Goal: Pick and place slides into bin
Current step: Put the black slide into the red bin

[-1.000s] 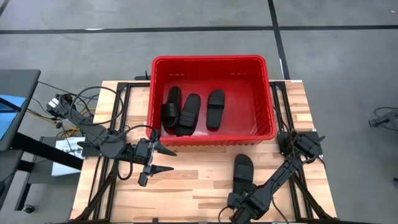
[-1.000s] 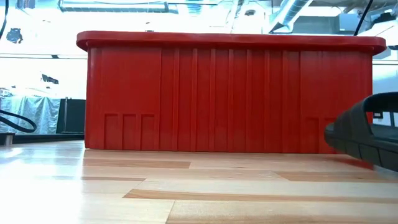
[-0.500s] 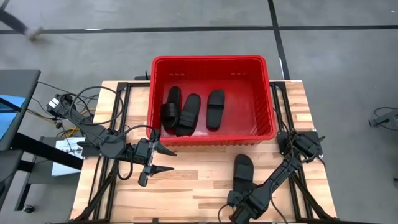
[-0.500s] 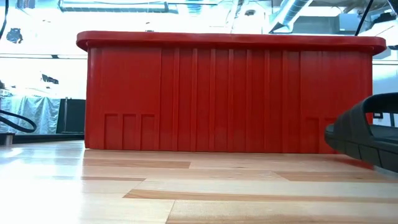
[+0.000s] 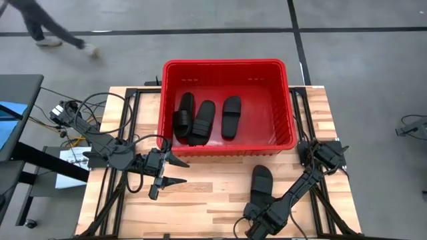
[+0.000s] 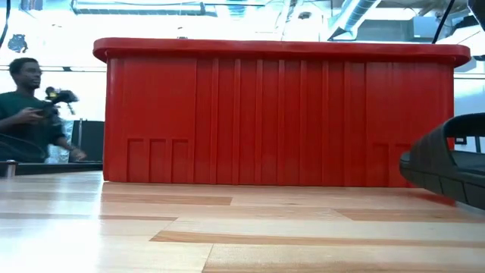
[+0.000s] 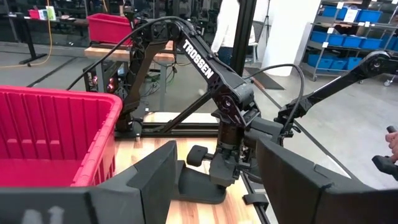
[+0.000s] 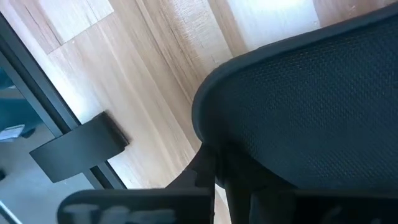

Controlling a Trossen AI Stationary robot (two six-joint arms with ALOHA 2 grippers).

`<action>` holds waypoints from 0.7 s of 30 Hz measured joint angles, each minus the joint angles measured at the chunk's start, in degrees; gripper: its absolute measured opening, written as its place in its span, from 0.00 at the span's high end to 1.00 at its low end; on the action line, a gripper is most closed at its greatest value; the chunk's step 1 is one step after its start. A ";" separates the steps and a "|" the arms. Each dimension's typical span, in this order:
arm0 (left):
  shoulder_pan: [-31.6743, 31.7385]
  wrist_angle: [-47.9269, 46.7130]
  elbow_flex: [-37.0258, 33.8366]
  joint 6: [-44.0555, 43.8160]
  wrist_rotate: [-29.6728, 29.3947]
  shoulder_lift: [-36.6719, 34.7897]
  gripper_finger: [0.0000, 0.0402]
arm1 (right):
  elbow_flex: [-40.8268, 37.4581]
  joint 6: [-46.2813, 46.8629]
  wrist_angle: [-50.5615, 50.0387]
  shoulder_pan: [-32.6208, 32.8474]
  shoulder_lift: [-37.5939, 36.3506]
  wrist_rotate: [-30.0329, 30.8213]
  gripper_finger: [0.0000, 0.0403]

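At the near edge of the desk (image 5: pixel 200 200), my right pincer (image 5: pixel 259 215) is clenched on the near end of the last slide (image 5: pixel 260 185), the only one of the four lying on the wood. In the right wrist view the textured sole fills the right of the frame with a finger (image 8: pixel 214 177) pressed at its edge, so I judge the hold is on the rim of the sole, not across the strap.

That is my first worry: a rubbery, flat sole pinched at one end can droop or pivot when I lift, and it may slip free before it clears the bin (image 5: pixel 288 133). The low view shows the near wall standing well above the slide's toe, so a shallow lift would knock the hanging end against the rim (image 6: pixel 280 49) and pull it out of the grip.

My left pincer (image 5: pixel 167 170) waits released, just in front of the bin's near left corner, off to the side of my likely path.

Inside the bin, three slides (image 5: pixel 203 120) lie side by side toward the left; dropping onto them could leave the fourth propped against the wall.

Beyond the desk, a person (image 5: pixel 47 27) is on the floor, well apart.
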 joint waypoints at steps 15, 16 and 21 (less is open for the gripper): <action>-0.01 -1.26 0.00 -1.35 -0.01 0.00 0.48 | 8.89 -1.19 -9.59 1.89 1.24 1.79 1.00; -0.01 -1.25 0.00 -1.35 0.02 0.00 0.48 | 9.44 -1.20 -10.04 1.88 1.24 1.79 1.00; -0.01 -1.25 0.00 -1.35 0.01 0.00 0.48 | 12.60 -1.47 -12.33 2.04 1.24 1.96 1.00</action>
